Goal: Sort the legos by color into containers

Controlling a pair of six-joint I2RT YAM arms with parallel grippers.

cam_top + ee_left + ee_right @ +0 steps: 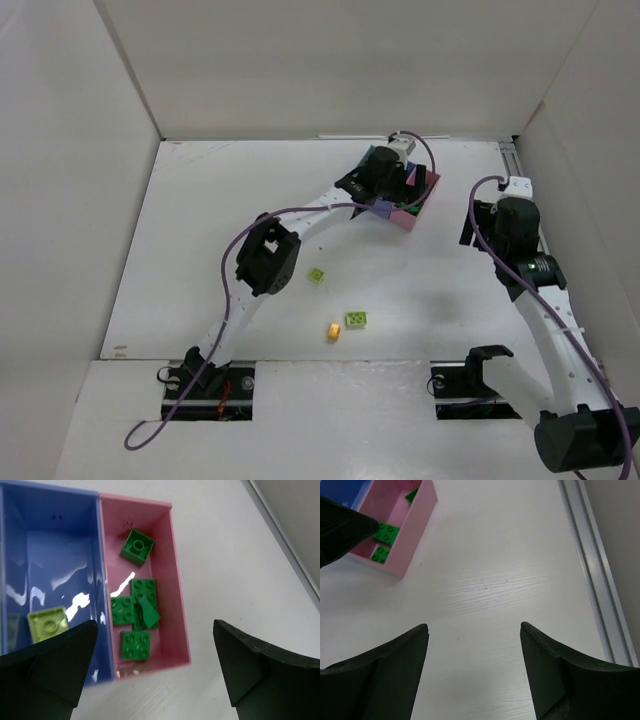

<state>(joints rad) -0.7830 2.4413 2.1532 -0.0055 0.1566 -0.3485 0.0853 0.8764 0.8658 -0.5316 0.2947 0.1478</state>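
Left pincer (155,630): spread, empty, hanging over the wall shared by the pink bin (181,600) and the darker blue bin (55,555), far side of the desk (200,250). Pink bin: five dark green bricks (136,610). Darker blue bin: one pale lime brick (47,624). Right pincer (474,627): spread, empty, over the desk just right of the pink bin. Unsorted: loose lime brick (316,275), green brick (356,320), orange brick (333,331), grouped mid-desk between the arms, well apart from both pincers, toward the near edge. Judged: the next pick calls for a draw-back toward the bases. The loose lime brick lies closest along the left arm, and all three look near-square, so wrist angle matters little.
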